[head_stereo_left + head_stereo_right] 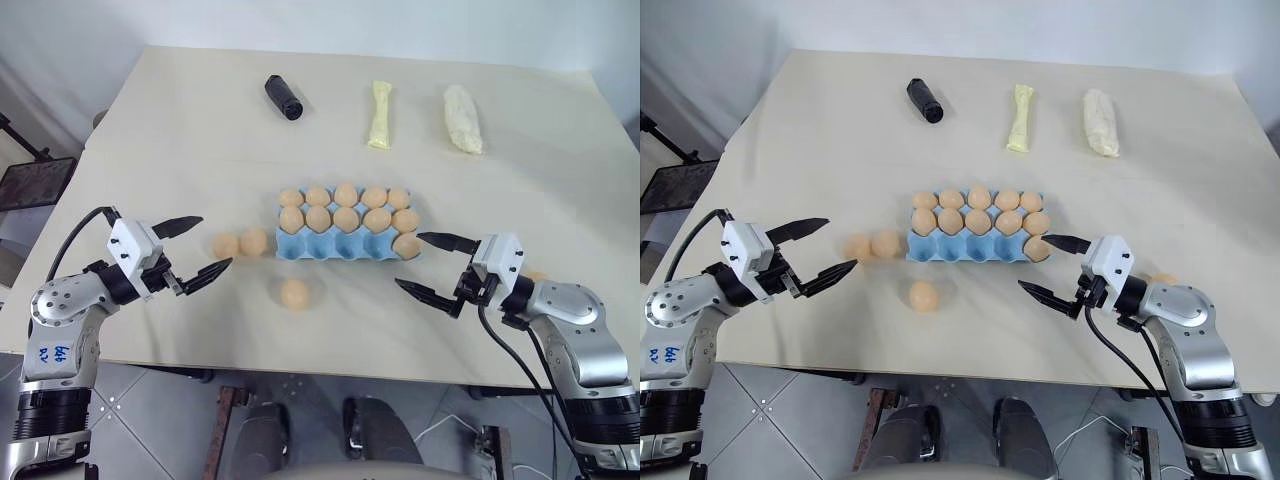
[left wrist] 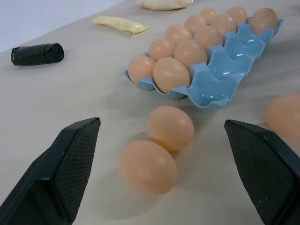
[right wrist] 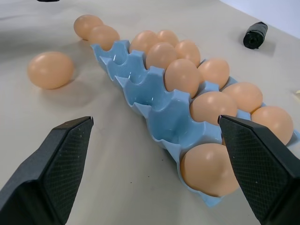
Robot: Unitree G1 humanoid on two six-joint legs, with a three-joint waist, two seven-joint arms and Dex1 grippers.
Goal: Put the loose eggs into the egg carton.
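The light blue egg carton (image 1: 340, 248) lies mid-table, its back and middle rows full of eggs. The front row holds one egg (image 1: 406, 245) at its right end. Two loose eggs (image 1: 226, 245) (image 1: 253, 241) lie side by side just left of the carton. A third (image 1: 294, 294) rests in front of it. A bit of another egg (image 1: 1161, 278) peeks out behind my right wrist. My left gripper (image 1: 212, 243) is open, level, facing the pair of eggs (image 2: 169, 127). Open too, my right gripper (image 1: 410, 260) faces the carton's right end (image 3: 157, 96).
At the far side of the table lie a black cylinder (image 1: 283, 97), a pale yellow bag (image 1: 380, 115) and a white bag (image 1: 462, 118). The table's front edge (image 1: 300, 370) runs just below both grippers. A dark stand (image 1: 35, 182) sits off the left edge.
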